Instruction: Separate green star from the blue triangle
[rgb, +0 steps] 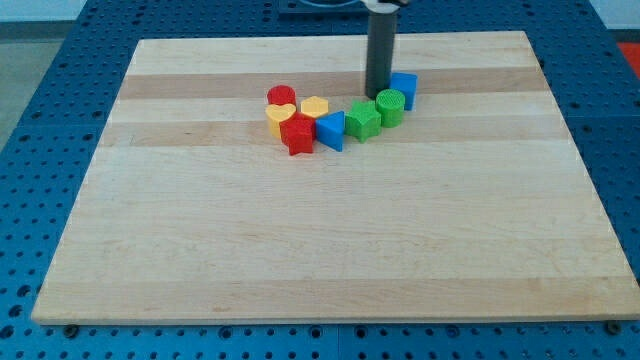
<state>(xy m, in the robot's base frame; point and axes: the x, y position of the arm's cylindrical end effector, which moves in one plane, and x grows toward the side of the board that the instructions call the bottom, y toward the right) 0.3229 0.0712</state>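
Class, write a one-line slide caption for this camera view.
My tip is low, just behind the green star, which touches the blue triangle in a curved block cluster.

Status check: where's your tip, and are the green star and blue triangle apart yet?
My tip just behind green star, beside green cylinder. Star touching blue triangle, not separated. Cylinder crowds star's right.

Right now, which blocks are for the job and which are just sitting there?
For the job: green star, blue triangle touching it on the view's left, my tip just behind the star.

Just sitting: green cylinder, blue cube, red star, yellow heart, yellow hexagon, red cylinder.
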